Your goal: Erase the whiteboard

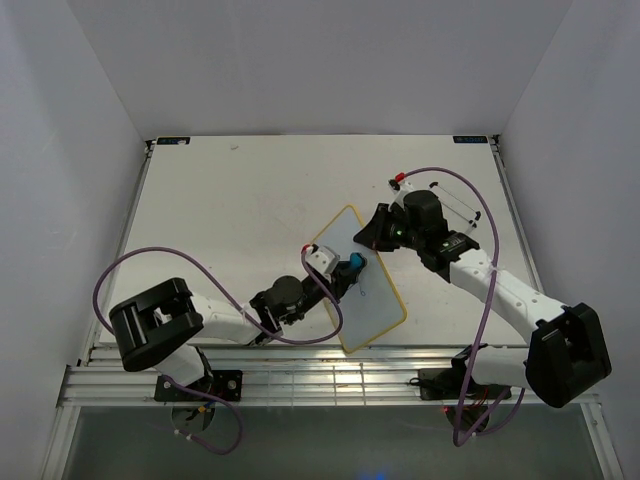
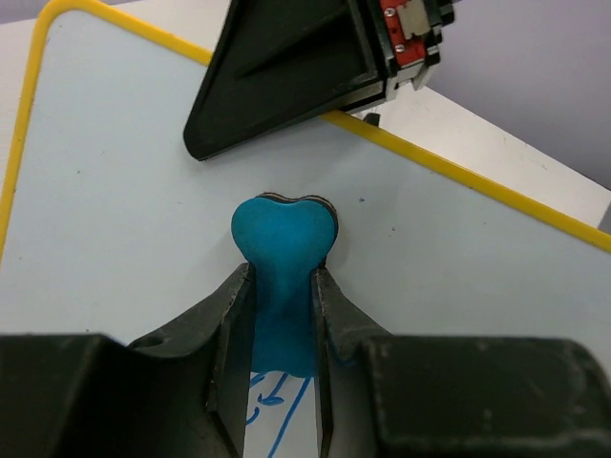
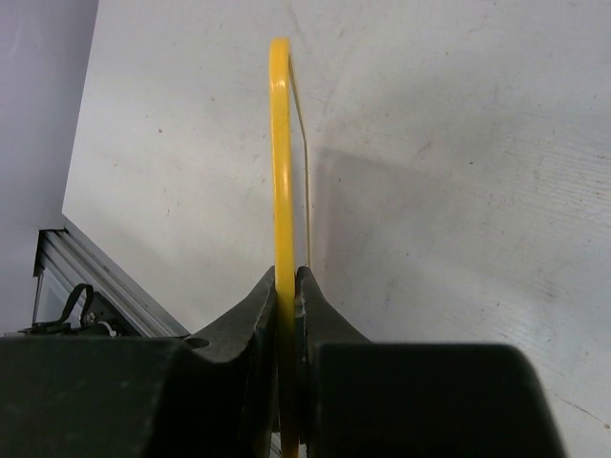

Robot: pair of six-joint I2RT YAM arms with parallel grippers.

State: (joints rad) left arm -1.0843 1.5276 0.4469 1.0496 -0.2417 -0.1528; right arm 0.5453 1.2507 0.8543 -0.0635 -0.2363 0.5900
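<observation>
The whiteboard [image 1: 372, 300] with a yellow frame is held up tilted above mid-table. My right gripper [image 1: 372, 232] is shut on its far right edge; the right wrist view shows the yellow frame [image 3: 281, 162] edge-on between the jaws. My left gripper [image 1: 345, 272] is shut on the teal eraser [image 1: 356, 263], which rests on the board's surface. In the left wrist view the eraser [image 2: 283, 239] sits between my fingers [image 2: 229, 315], with blue scribbles [image 2: 272, 401] behind it and the right gripper [image 2: 286, 67] just beyond.
A thin clear rod with red ends [image 1: 435, 188] lies behind the right arm. The table's metal rail [image 1: 330, 375] runs along the near edge. White walls enclose the table.
</observation>
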